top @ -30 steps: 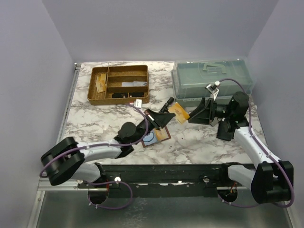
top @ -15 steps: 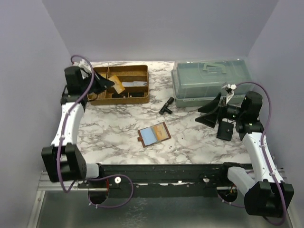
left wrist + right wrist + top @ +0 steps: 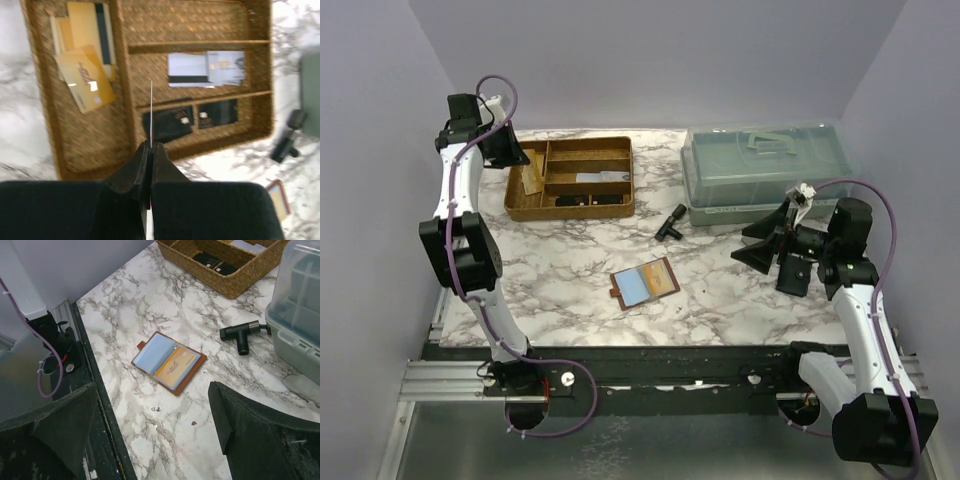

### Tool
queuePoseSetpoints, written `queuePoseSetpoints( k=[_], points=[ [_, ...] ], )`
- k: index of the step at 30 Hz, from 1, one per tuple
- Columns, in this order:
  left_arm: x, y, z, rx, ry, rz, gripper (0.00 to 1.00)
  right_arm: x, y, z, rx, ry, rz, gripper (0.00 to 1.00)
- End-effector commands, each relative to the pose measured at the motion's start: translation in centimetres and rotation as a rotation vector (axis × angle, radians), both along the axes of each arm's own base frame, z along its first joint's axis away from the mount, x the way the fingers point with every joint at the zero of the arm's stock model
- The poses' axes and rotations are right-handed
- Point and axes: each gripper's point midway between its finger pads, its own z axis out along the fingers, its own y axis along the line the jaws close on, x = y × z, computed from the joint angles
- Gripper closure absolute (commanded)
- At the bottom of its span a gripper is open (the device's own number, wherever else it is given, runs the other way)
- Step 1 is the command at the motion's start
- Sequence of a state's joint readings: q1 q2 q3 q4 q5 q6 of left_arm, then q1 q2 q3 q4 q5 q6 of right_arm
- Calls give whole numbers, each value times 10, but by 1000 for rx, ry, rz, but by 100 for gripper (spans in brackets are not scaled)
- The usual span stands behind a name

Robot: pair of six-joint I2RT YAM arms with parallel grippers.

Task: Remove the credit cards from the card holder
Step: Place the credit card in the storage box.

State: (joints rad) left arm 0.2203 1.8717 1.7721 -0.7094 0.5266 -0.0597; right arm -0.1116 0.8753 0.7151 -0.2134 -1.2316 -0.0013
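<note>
The card holder (image 3: 644, 284) lies open mid-tabletop amid bare marble, well left of the wide-open, empty right gripper (image 3: 760, 243); the left gripper (image 3: 151, 150) is pinched shut, its hold unclear.

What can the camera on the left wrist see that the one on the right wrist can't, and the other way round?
Only the left wrist view shows the yellow cards in the tray's end compartment, the grey cards beside them, and the shut left tool. Only the right wrist view shows the inside of the open card holder, with a light blue card and an orange card, beyond the open right tool. Both show the woven tray, its black pouches and the small black gadget.
</note>
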Motion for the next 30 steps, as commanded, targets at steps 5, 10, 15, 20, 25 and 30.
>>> queuePoseSetpoints(
  k=[5, 10, 15, 20, 25, 30],
  points=[
    [39, 37, -55, 190, 133, -86, 100, 14, -5, -24, -15, 94, -18, 1],
    [60, 35, -85, 151, 145, -117, 100, 13, -4, -30, -16, 110, 3, 1],
    [73, 36, -105, 139, 147, -118, 100, 14, -7, -33, -5, 124, 11, 1],
    [86, 48, -126, 158, 168, -47, 93, 14, -8, -36, 2, 131, 16, 1],
    [107, 72, -110, 235, 105, 96, 61, 11, -9, -34, 24, 128, 31, 1],
    [119, 76, -55, 254, -22, 189, 57, 7, -10, -33, 35, 118, 40, 1]
  ],
)
